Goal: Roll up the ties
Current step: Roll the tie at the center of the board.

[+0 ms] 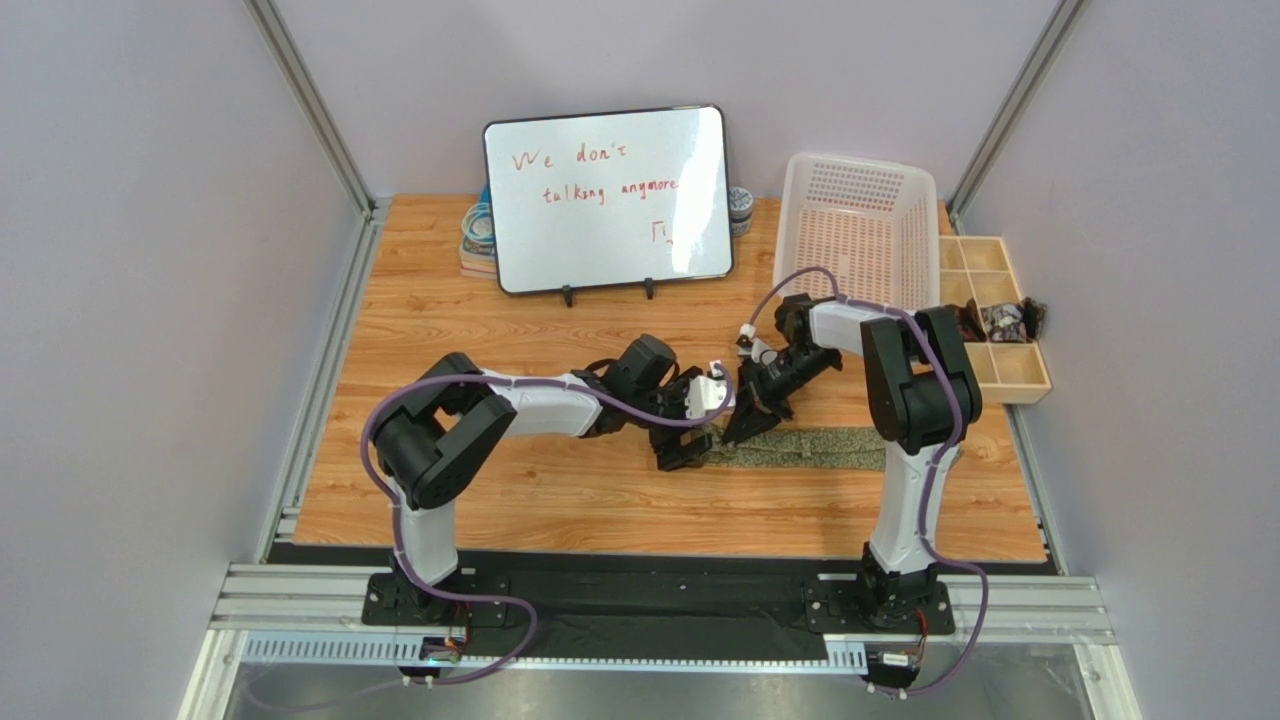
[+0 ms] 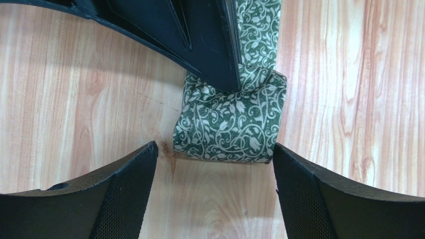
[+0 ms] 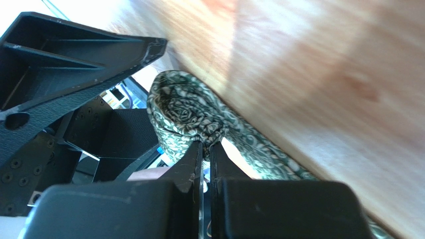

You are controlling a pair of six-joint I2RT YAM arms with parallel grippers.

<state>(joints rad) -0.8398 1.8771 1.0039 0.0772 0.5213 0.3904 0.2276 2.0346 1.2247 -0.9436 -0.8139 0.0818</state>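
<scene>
A dark green tie with a pale vine print (image 1: 804,446) lies flat on the wooden table, its left end wound into a small roll (image 2: 230,119). My right gripper (image 1: 747,420) is shut on the roll, pinching its fabric (image 3: 192,117) between the fingertips. My left gripper (image 1: 706,435) is open, its two fingers (image 2: 124,184) spread on the table to either side of the roll's near edge, not touching it. The unrolled tail runs away to the right in the top view.
A whiteboard (image 1: 607,197) stands at the back. A white plastic basket (image 1: 857,225) sits at the back right, and a tan compartment tray (image 1: 995,308) with small dark items lies to its right. Rolled items (image 1: 480,233) lie behind the whiteboard's left edge.
</scene>
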